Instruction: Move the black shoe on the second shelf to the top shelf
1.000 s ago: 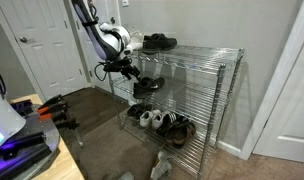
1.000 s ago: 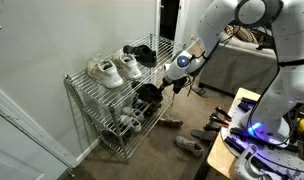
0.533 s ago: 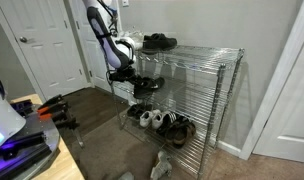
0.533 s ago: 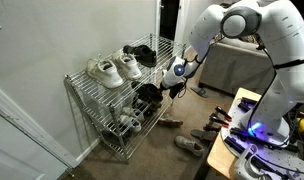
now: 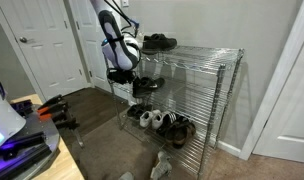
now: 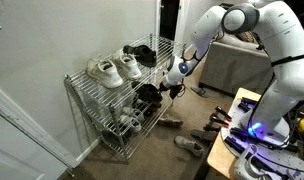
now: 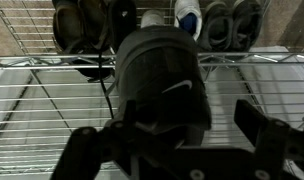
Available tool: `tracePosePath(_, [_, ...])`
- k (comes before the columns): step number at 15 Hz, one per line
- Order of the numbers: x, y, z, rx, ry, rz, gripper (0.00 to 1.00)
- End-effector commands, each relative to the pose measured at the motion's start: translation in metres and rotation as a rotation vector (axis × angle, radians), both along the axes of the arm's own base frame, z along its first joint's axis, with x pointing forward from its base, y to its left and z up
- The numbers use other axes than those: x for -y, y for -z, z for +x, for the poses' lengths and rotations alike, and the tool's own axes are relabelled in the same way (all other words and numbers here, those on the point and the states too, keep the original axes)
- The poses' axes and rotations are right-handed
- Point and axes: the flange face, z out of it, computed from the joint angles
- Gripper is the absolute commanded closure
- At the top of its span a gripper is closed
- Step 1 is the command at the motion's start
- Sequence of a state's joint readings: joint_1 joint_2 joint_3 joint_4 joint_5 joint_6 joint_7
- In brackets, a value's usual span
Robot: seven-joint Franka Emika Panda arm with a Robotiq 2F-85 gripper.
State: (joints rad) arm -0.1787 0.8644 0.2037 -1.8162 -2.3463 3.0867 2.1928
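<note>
Gripper [image 7: 174, 142] spread wide, holding nothing; black shoe [image 7: 157, 72] lies just ahead of its fingers [image 7: 87, 150], on the second shelf [image 7: 37, 100]. Likely risks: fingers snagging the shelf wires; a shallow bite dropping the bulky shoe; collision with the top shelf [image 5: 200, 50] above.

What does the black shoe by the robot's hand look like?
The black shoe is black with a white Nike swoosh, bulky and slightly shiny. It sits upright on the second shelf, a chrome wire grid. The open gripper is right at its near end, a finger on each side; whether they touch it I cannot tell.
</note>
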Motion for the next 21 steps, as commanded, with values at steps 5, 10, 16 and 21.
tracePosePath(5, [0.022,-0.006,-0.005,0.156,0.062,-0.033,0.00])
tracePosePath(10, [0.033,0.009,-0.008,0.195,0.197,-0.040,0.00])
tracePosePath(16, [0.036,0.023,-0.018,0.146,0.219,-0.070,0.00])
tracePosePath(21, [0.044,0.039,-0.019,0.105,0.262,-0.108,0.00])
